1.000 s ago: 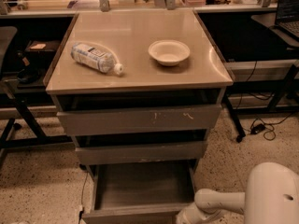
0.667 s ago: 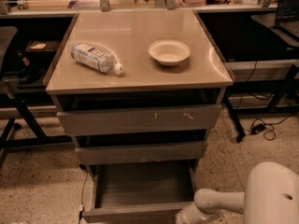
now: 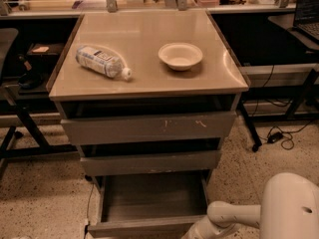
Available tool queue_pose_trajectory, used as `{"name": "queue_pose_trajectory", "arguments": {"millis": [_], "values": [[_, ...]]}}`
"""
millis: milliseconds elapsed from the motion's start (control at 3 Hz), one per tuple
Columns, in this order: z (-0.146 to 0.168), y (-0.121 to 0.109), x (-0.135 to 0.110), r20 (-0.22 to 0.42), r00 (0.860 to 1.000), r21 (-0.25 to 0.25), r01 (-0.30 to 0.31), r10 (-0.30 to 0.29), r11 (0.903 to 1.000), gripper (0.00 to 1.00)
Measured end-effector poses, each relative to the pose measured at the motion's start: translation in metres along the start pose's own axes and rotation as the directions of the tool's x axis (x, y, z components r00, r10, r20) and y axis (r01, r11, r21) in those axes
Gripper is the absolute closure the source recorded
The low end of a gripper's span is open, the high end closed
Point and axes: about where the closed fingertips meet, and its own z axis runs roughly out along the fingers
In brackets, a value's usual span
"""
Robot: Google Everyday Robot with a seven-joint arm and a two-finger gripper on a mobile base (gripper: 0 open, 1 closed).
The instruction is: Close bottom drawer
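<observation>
You are facing the cabinet, and of its three drawers the bottom drawer is the one standing far out: its shallow tray is pulled toward you, with its flat front at the lower edge of the view. The two drawers above it are only slightly out.

The closing push has not yet begun. Your arm reaches in from the lower right, and the gripper sits at the bottom edge by the right end of the drawer front. It is about half open and still closing; you cannot tell whether it touches the front.

Your next move calls for a flat, steady push straight back toward the cabinet. Because contact is off-centre to the right, watch that the tray does not skew and bind.

Against a second ago, almost nothing differs. The drawer is as far out, the arm is about where it was, and the bottle and bowl lie unmoved.
</observation>
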Motion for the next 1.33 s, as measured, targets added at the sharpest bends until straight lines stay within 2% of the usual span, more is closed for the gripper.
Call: {"name": "queue_pose_trajectory", "arguments": {"millis": [333,667,1000,1333], "values": [[-0.002,-0.003,-0.011,0.003,1.000,0.040,0.017,-0.018,0.9991,0.65],[-0.004,-0.007,-0.029,0.002,0.998,0.103,0.056,-0.057,0.9931,0.88],[-0.002,-0.015,-0.044,-0.001,0.996,0.146,0.084,-0.085,0.9857,1.00],[-0.003,-0.021,-0.057,-0.003,0.994,0.178,0.104,-0.106,0.9785,1.00]]}}
